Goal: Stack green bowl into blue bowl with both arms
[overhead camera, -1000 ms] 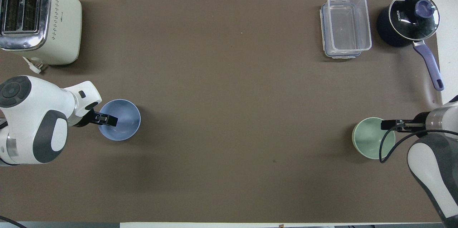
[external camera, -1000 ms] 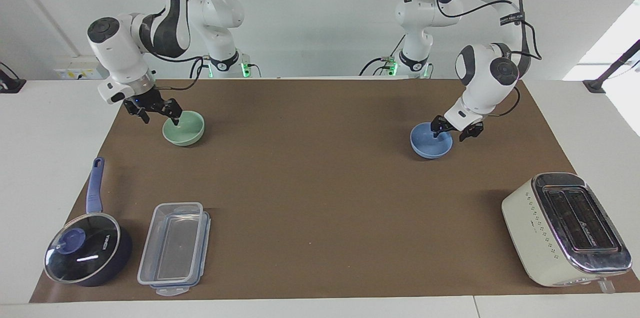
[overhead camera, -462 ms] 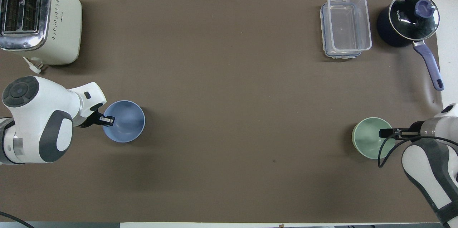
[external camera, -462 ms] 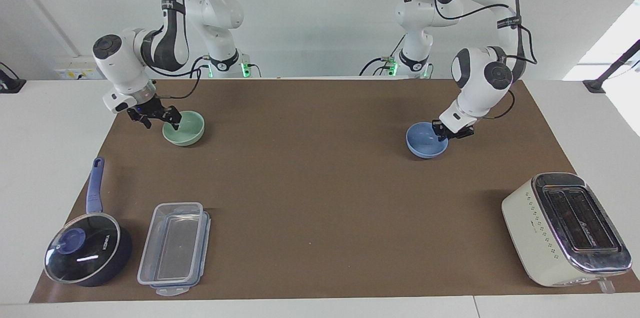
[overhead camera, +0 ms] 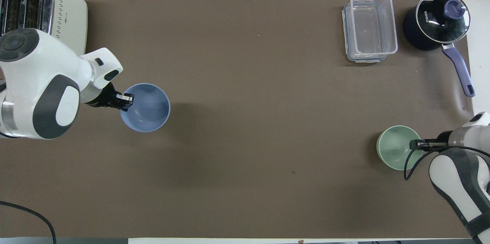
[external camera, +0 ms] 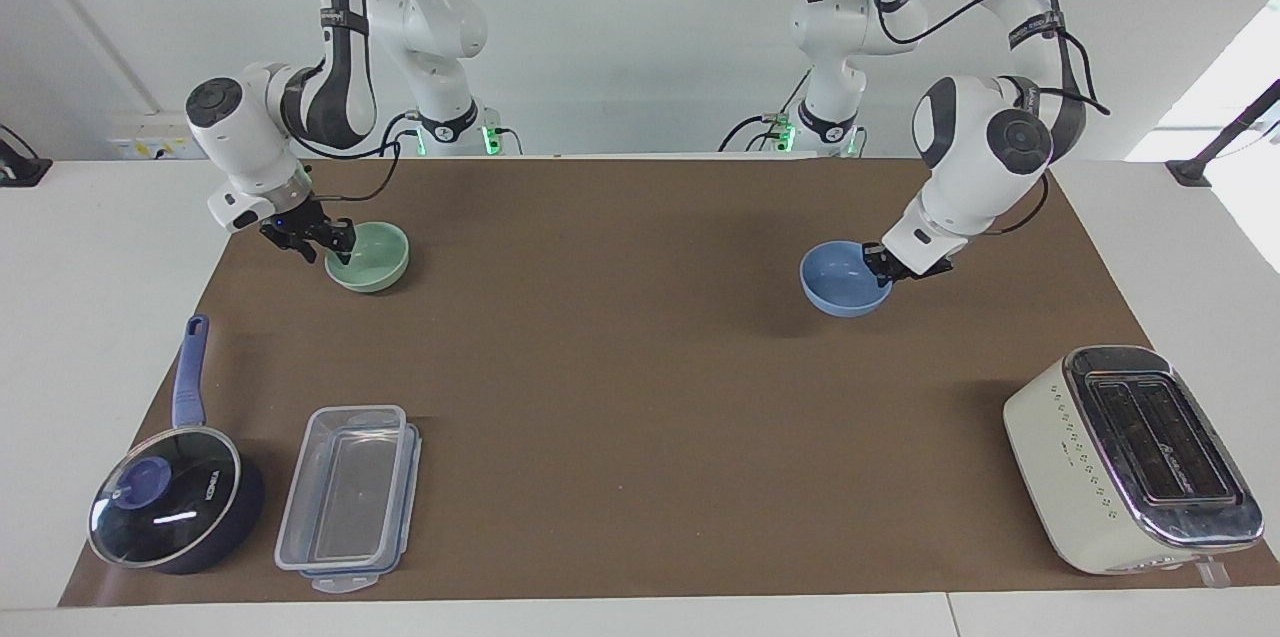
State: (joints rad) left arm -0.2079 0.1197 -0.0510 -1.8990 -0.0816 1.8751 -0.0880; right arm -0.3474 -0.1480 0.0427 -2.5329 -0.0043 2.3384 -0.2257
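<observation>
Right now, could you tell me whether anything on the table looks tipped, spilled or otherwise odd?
Only the blue bowl: the left gripper has it by the rim, lifted clear of the brown mat, its shadow apart beneath it. The green bowl sits flat with the right gripper at its rim. Nothing spilled.

1. Robot lab staged with kitchenware; two white arms (external camera: 300, 97) bolted at a white table (external camera: 120, 247)
2. Brown mat (external camera: 640, 387) as work surface; bare white walls
3. Props: toaster (external camera: 1130, 457), saucepan (external camera: 175, 502), plastic container (external camera: 345, 497)
</observation>
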